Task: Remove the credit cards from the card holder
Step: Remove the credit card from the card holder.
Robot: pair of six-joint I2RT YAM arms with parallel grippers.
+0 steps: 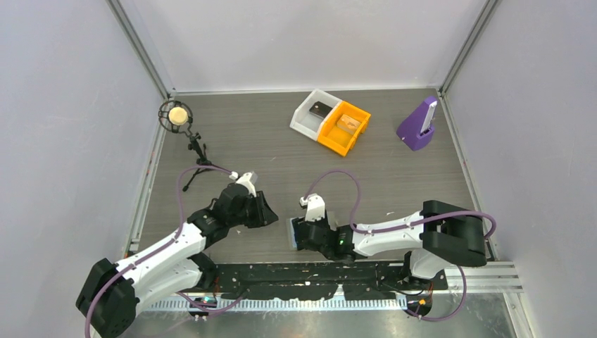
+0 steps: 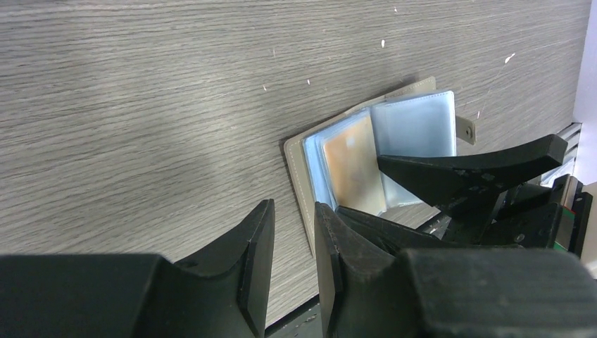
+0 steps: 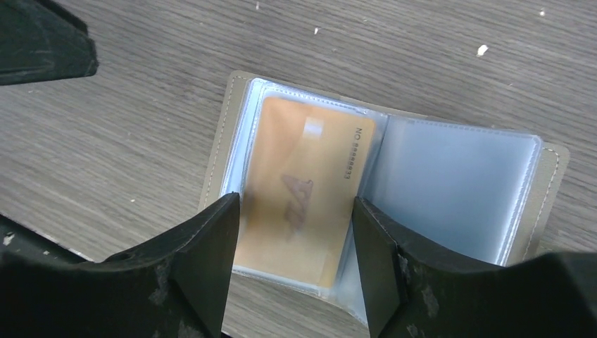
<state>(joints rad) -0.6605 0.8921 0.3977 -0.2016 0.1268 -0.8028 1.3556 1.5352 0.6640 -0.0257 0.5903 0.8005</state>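
Note:
The card holder [image 3: 450,183] lies open and flat on the table near the front edge, with a grey-brown rim and light blue clear sleeves. An orange credit card [image 3: 303,176] sits in its left sleeve; the right sleeve looks empty. My right gripper [image 3: 294,211] is closed on the card in the holder, its fingers either side of the card's near end. My left gripper [image 2: 293,211] is open by a narrow gap and empty, above the table to the left of the holder. In the top view the holder [image 1: 293,234] is mostly hidden under the right gripper [image 1: 304,232], with the left gripper [image 1: 269,215] beside it.
A white bin [image 1: 307,121] holding a dark item and an orange bin [image 1: 336,141] holding a card stand at the back. A purple stand [image 1: 417,128] is at the back right and a microphone on a tripod [image 1: 176,116] at the back left. A black rail [image 1: 296,271] runs along the front edge.

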